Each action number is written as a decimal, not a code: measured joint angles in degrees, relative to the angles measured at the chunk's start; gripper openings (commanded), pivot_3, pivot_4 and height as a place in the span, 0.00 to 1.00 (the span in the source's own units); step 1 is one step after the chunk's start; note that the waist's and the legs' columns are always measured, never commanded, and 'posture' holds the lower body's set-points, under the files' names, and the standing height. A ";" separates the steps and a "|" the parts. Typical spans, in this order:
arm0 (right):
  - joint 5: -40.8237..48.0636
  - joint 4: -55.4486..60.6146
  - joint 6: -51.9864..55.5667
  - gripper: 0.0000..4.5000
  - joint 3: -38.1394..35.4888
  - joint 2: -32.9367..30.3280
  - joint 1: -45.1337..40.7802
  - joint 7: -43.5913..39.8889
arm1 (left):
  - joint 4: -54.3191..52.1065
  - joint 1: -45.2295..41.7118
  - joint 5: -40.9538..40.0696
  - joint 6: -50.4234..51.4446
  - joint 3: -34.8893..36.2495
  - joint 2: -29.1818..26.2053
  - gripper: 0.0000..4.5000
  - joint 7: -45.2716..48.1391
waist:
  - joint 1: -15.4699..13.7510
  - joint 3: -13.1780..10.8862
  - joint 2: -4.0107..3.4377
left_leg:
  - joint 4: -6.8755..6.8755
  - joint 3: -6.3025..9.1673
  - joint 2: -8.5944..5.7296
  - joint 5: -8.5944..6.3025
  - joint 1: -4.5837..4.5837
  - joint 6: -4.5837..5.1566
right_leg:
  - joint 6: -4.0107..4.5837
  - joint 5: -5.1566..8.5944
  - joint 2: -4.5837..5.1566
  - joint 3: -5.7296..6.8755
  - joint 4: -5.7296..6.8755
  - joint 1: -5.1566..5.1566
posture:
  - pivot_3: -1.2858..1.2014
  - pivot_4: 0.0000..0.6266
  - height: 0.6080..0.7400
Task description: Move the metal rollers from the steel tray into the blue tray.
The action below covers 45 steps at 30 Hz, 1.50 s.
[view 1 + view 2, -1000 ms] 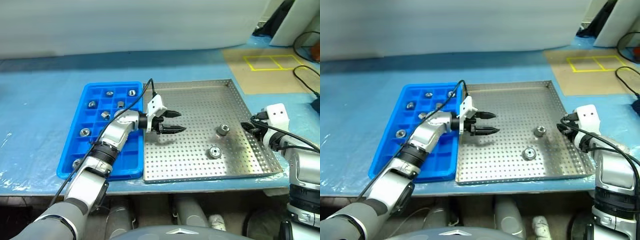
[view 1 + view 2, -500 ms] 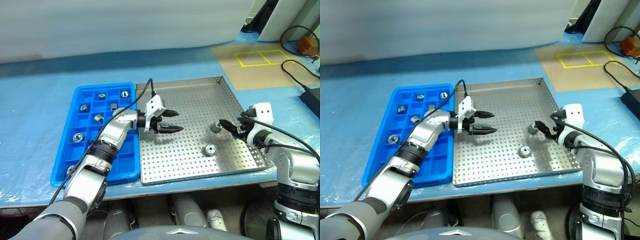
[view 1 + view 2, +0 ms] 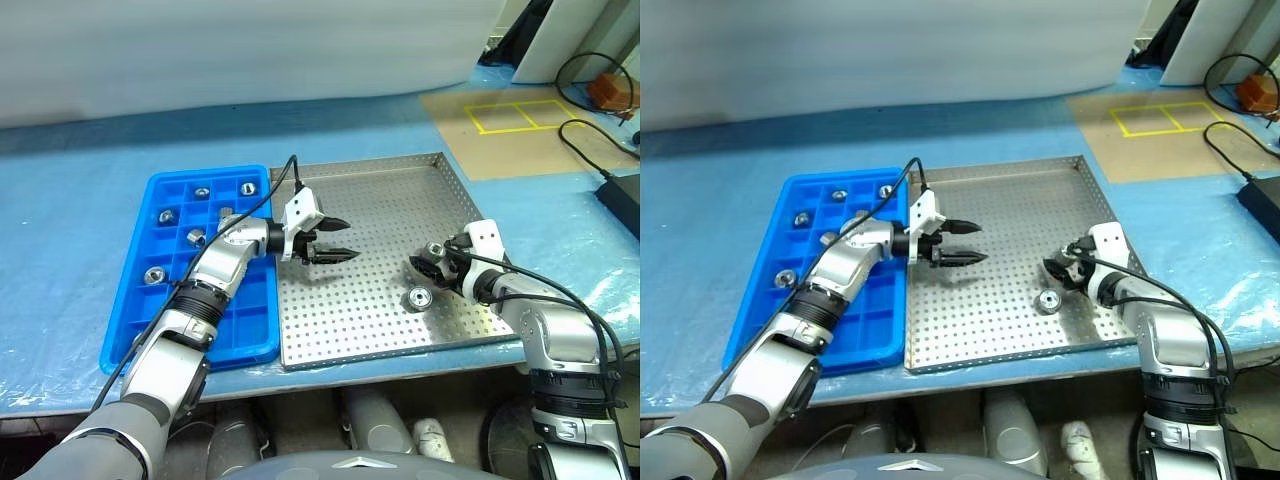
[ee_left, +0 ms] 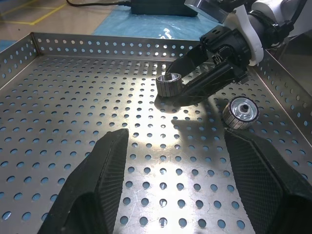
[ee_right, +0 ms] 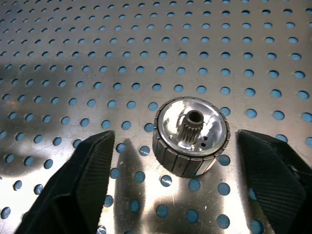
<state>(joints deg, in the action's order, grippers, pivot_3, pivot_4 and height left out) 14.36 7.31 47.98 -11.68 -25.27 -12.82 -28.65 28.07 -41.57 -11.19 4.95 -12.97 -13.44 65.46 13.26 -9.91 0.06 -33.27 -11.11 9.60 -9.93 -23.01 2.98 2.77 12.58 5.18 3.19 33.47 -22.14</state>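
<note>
Rollers: two left on steel tray [image 3: 380, 310], rest sit in blue tray [image 3: 135, 335]. Right tool [image 3: 432, 262] spread wide, straddling upright roller [image 5: 191, 135] (no contact yet), lined up to pinch. Left tool [image 3: 335, 240] empty, parted, parked mid-tray out of the way. Second roller [image 3: 419, 297] just beside.

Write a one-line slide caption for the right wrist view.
Open right end effector straddles an upright metal roller on the perforated steel tray, fingers not yet touching it.

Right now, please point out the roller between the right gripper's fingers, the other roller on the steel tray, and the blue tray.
roller between fingers [image 5: 191, 135]: right wrist view, top face.
other roller [image 3: 419, 297]: left eye view, top face.
blue tray [image 3: 190, 353]: left eye view, near rim.
</note>
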 measured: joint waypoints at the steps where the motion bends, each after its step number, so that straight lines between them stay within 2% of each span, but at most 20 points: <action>1: 0.17 -0.32 -0.47 0.70 0.15 0.31 -0.23 -0.16 | -0.54 0.29 0.00 0.07 0.07 -0.30 0.73 -0.22 | 0.01 -0.01 0.01 | 0.00 0.00 0.01 -0.05 0.02 -0.10 | 0.00 0.00 0.00 0.00 0.00 0.00 | 0.33 0.24 1.00; 5: 1.56 -2.91 -3.38 0.40 2.48 2.41 -4.21 -2.41 | -4.47 2.67 -0.14 1.01 0.98 -2.21 0.73 -1.90 | 0.01 -0.04 -0.04 | 0.01 0.00 0.04 -0.02 -0.01 -0.15 | 0.02 -0.05 -0.01 0.00 0.15 -0.13 | 0.37 0.24 1.00; 6: 1.69 -3.75 -4.13 0.36 3.64 2.56 -6.23 -3.30 | -5.66 3.50 -0.21 1.61 1.64 -2.77 0.73 -2.42 | -0.07 -0.05 -0.06 | 0.01 0.00 0.04 -0.01 -0.02 -0.15 | 0.04 -0.06 0.00 0.00 0.18 -0.15 | 0.39 0.24 1.00; 10: 1.54 -9.96 -8.38 0.36 8.44 2.56 -18.28 -8.31 | -12.88 8.02 -0.54 4.68 4.04 -6.39 0.73 -5.80 | -1.61 -0.07 -0.08 | 0.08 0.02 0.13 0.16 -0.07 -0.06 | 0.08 -0.09 0.00 0.05 0.31 -0.28 | 0.43 0.24 1.00; 16: 1.32 -21.97 -15.63 0.36 14.26 7.31 -33.21 -16.75 | -28.66 16.53 -5.56 13.34 13.22 -10.79 0.73 -13.70 | -8.10 -0.09 -0.08 | 0.41 0.01 0.30 0.33 -0.25 -0.32 | 0.12 -0.08 -0.03 0.15 0.44 -0.70 | 0.54 0.24 1.00; 22: 1.38 -27.99 -19.73 0.36 22.64 10.54 -38.32 -30.64 | -41.96 29.81 -7.33 19.69 22.99 -17.46 0.73 -20.87 | -16.40 -0.11 -0.07 | 0.69 -0.15 0.25 0.34 -0.26 -0.41 | 0.20 -0.04 0.02 0.15 0.36 -0.78 | 0.62 0.24 1.00; 26: 0.72 -29.32 -22.01 0.36 29.03 11.11 -38.27 -40.22 | -48.74 37.76 -8.33 23.00 27.12 -18.82 0.73 -24.17 | -20.95 -0.19 0.03 | 0.63 -0.16 0.20 0.22 -0.29 -0.62 | 0.20 -0.03 0.09 0.15 0.37 -0.77 | 0.65 0.24 1.00; 31: -1.86 -32.37 -25.23 0.36 33.47 11.86 -38.27 -45.68 | -54.27 42.82 -10.10 24.91 31.28 -20.18 0.73 -26.55 | -22.83 -0.22 0.02 | 0.75 -0.15 0.22 0.39 0.02 -0.92 | 0.17 -0.02 0.09 0.05 0.55 -0.63 | 0.66 0.24 1.00; 36: -3.38 -33.06 -25.45 0.36 36.77 10.96 -37.91 -51.53 | -55.46 43.91 -10.14 25.37 31.22 -20.24 0.73 -28.21 | -23.80 -0.23 0.07 | 1.18 -0.10 0.27 0.69 0.28 -1.39 | 0.00 0.06 0.03 0.03 0.68 -0.66 | 0.66 0.24 1.00; 40: -4.79 -32.86 -25.18 0.36 38.79 10.51 -34.99 -52.48 | -55.50 42.87 -10.15 25.52 30.19 -20.24 0.73 -28.76 | -23.74 -0.21 0.10 | 1.18 -0.08 0.32 0.72 0.33 -1.44 | 0.06 0.08 -0.04 0.03 0.99 -0.80 | 0.65 0.24 1.00; 41: -5.28 -32.23 -25.26 0.52 39.37 10.23 -33.82 -52.47 | -55.47 42.23 -10.15 25.52 29.97 -20.26 0.73 -28.79 | -23.68 -0.21 0.10 | 1.18 -0.08 0.33 0.73 0.28 -1.45 | 0.08 0.11 -0.05 0.02 1.01 -0.86 | 0.65 0.24 1.00; 45: -5.43 -28.78 -24.45 0.81 38.99 10.96 -31.53 -49.83 | -53.47 38.78 -10.12 25.28 27.57 -20.41 0.73 -28.37 | -23.40 -0.15 0.18 | 1.17 -0.09 0.32 0.74 0.29 -1.46 | 0.13 0.22 -0.07 -0.02 1.12 -0.93 | 0.61 0.24 1.00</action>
<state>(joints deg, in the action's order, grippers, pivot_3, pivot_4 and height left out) 8.93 -21.47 23.53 27.31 -14.31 -44.35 -78.48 -25.40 -2.79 -21.31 30.23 14.60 -33.86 37.08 -10.14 -10.06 0.24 -32.10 -11.20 9.92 -9.19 -22.72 1.52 2.90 12.80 5.11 3.17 34.59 -23.07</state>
